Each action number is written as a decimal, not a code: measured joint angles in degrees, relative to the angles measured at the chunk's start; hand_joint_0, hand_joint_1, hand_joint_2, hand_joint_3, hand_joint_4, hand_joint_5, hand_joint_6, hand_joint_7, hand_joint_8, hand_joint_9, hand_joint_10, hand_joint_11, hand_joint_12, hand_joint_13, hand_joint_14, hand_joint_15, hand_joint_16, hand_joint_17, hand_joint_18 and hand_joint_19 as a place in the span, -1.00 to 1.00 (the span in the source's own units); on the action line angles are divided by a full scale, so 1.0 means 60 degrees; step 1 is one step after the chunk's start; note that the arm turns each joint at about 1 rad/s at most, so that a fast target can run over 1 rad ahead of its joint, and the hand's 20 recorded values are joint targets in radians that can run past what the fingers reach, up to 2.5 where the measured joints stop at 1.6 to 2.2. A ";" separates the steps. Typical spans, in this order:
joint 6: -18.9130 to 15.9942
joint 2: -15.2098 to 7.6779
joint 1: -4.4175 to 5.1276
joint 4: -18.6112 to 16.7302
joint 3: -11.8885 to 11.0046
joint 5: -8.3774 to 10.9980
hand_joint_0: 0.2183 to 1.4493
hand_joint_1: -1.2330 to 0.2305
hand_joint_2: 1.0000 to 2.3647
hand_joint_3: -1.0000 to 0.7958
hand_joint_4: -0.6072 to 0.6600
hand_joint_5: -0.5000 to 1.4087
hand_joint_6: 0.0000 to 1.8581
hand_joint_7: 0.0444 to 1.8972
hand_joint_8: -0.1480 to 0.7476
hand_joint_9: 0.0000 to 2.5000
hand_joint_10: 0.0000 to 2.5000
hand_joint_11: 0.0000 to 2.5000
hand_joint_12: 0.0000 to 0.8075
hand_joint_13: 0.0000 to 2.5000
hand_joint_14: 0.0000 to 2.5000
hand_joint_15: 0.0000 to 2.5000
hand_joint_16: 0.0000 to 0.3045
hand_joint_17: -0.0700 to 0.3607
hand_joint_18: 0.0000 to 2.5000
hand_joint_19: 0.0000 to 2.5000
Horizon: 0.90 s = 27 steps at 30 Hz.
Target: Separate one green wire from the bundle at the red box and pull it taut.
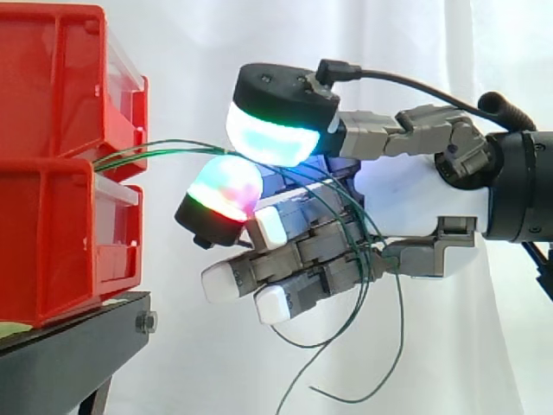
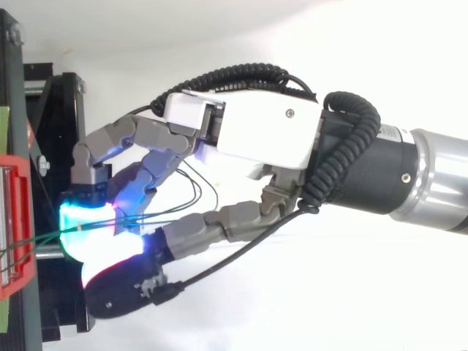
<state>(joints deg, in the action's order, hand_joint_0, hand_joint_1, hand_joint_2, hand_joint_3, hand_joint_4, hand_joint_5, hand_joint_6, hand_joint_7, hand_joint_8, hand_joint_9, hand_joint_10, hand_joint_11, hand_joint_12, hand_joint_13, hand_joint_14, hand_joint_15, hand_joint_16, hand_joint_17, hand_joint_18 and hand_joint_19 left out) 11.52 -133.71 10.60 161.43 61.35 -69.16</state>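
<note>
A bundle of thin green wires [image 1: 164, 149] comes out between the two stacked red bins [image 1: 52, 95] on the left and runs right to my hand [image 1: 415, 194]. The wires enter between two glowing pads [image 1: 268, 138], one cyan-green above and one magenta-red below, which are closed on them just right of the bins. Past the pads the wires cross my curled fingers, and their loose ends [image 1: 380, 346] dangle below the palm. In the top view the wires [image 2: 44, 235] stretch from the red bin's rim [image 2: 14, 219] to my hand [image 2: 263, 135].
The bins sit on a black stand [image 1: 60, 354], whose frame also shows in the top view [image 2: 51, 131]. A white curtain hangs behind. Open space lies below and to the right of the hand.
</note>
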 measured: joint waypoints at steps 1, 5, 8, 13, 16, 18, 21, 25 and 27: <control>-0.0002 0.0001 -0.0003 0.0001 -0.0005 -0.0012 -0.45 -0.28 -1.00 -0.43 0.33 -0.66 -0.03 0.14 0.12 -0.23 -0.99 -0.40 -0.10 -0.35 -0.99 -0.71 -0.67 -0.15 -0.32 -0.71; -0.0021 0.0017 -0.0017 0.0003 -0.0018 -0.0038 -0.50 -0.02 -1.00 -0.44 0.33 -0.66 -0.05 0.13 0.14 -0.21 -0.99 -0.41 -0.07 -0.34 -0.99 -0.71 -0.66 -0.13 -0.31 -0.69; -0.0012 0.0053 -0.0020 0.0005 -0.0034 -0.0038 -0.47 0.12 -1.00 -0.42 0.31 -0.65 -0.06 0.16 0.13 -0.20 -0.99 -0.41 -0.08 -0.33 -0.99 -0.70 -0.66 -0.14 -0.31 -0.68; -0.0001 0.0099 -0.0026 0.0049 -0.0044 -0.0032 -0.41 -0.01 -0.98 -0.20 0.30 -0.65 -0.07 0.20 0.15 -0.18 -0.99 -0.41 -0.09 -0.31 -0.99 -0.70 -0.67 -0.15 -0.29 -0.67; -0.0007 0.0104 -0.0025 0.0079 -0.0046 -0.0031 -0.43 -0.10 -0.97 -0.13 0.33 -0.65 -0.06 0.23 0.16 -0.18 -0.99 -0.39 -0.08 -0.31 -0.99 -0.70 -0.67 -0.15 -0.28 -0.68; -0.0014 0.0104 -0.0024 0.0095 -0.0046 -0.0031 -0.43 -0.18 -0.97 -0.05 0.31 -0.65 -0.06 0.25 0.16 -0.18 -0.99 -0.37 -0.08 -0.30 -0.99 -0.70 -0.67 -0.15 -0.28 -0.68; -0.0024 0.0117 -0.0024 0.0142 -0.0048 -0.0031 -0.42 -0.22 -0.97 -0.02 0.27 -0.66 -0.05 0.24 0.16 -0.19 -0.99 -0.37 -0.09 -0.30 -0.99 -0.70 -0.67 -0.15 -0.27 -0.68; -0.0021 0.0146 -0.0026 0.0317 -0.0048 -0.0017 -0.40 -0.28 -0.97 -0.01 0.22 -0.66 -0.04 0.21 0.16 -0.19 -0.99 -0.36 -0.09 -0.30 -0.99 -0.70 -0.67 -0.15 -0.27 -0.69; -0.0011 0.0182 -0.0032 0.0441 -0.0048 -0.0008 -0.40 -0.30 -0.97 -0.01 0.21 -0.66 -0.04 0.21 0.15 -0.19 -0.99 -0.36 -0.09 -0.31 -0.99 -0.69 -0.67 -0.15 -0.27 -0.69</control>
<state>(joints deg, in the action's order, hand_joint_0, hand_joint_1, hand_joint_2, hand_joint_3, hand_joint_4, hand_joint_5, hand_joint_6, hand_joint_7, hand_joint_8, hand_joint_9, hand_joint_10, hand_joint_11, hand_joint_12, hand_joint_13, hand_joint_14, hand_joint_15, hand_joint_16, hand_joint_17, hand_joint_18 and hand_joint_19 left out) 11.45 -132.62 10.41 164.08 61.06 -69.21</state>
